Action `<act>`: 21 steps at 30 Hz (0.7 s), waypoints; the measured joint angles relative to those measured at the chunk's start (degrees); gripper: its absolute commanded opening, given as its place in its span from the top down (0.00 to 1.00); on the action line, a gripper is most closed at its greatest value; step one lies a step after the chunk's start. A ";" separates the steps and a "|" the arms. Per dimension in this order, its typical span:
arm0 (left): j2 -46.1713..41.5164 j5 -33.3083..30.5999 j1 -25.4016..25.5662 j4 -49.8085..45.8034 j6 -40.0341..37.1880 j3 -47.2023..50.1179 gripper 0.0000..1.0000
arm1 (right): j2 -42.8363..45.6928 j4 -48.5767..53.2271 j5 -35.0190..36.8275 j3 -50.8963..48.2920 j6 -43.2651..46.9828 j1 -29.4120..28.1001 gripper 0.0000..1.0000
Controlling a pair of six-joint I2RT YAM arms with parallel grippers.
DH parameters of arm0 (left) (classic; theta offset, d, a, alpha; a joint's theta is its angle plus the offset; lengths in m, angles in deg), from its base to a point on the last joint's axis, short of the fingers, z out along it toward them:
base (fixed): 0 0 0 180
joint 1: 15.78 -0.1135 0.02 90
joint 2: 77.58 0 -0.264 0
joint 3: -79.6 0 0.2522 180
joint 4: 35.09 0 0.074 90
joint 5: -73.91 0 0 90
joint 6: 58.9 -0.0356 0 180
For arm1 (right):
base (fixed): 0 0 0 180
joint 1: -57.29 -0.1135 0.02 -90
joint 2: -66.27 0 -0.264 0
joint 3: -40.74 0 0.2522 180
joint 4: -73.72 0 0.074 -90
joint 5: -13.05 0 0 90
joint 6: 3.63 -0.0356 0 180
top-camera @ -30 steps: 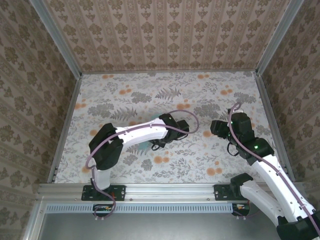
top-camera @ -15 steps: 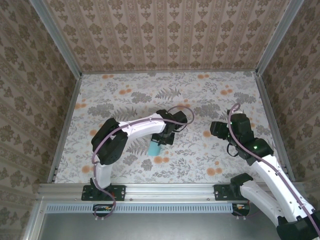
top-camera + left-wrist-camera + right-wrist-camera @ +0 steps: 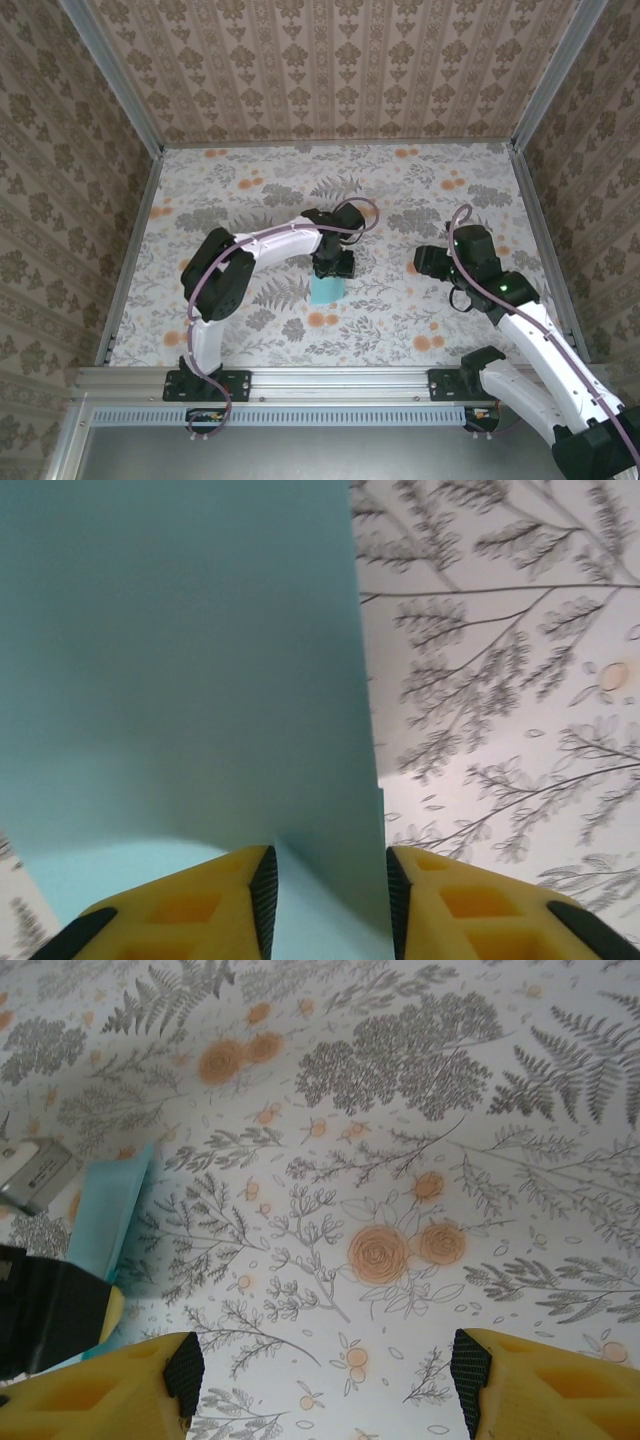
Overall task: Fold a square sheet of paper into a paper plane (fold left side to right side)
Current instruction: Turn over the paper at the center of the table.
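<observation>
The light cyan-blue paper (image 3: pixel 328 291) lies on the floral table near the middle, folded over into a narrow strip. In the left wrist view the paper (image 3: pixel 180 680) covers the left half, its long straight edge running up to the right of centre. My left gripper (image 3: pixel 334 268) sits at the paper's far end; its yellow jaws (image 3: pixel 327 865) stand a little apart, open, with the paper under the gap. My right gripper (image 3: pixel 420 262) hovers to the right, apart from the paper. It is wide open (image 3: pixel 325 1360) over bare table. The paper (image 3: pixel 110 1215) shows at the left of that view.
The floral table top (image 3: pixel 430 180) has free room behind and to both sides of the paper. Patterned walls on aluminium rails (image 3: pixel 130 260) close in the left, back and right. The left arm's black wrist (image 3: pixel 40 1315) is well apart from the right gripper's left finger.
The left arm has shifted right and come down at the paper's end. Its jaws were shut and now stand apart. The right arm has barely shifted.
</observation>
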 measured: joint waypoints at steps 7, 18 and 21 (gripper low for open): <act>-7.04 5.62 -2.82 7.08 -0.94 7.08 0.50 | -4.57 -3.28 -6.95 -0.61 -0.57 0.00 0.42; -26.77 13.49 -13.62 20.35 -1.95 23.52 0.42 | -22.25 -15.96 -18.71 -1.33 -7.15 -3.67 0.57; -27.26 16.02 -16.31 23.74 -1.86 28.92 0.42 | -28.57 -18.40 -18.99 0.83 -8.46 -6.27 0.60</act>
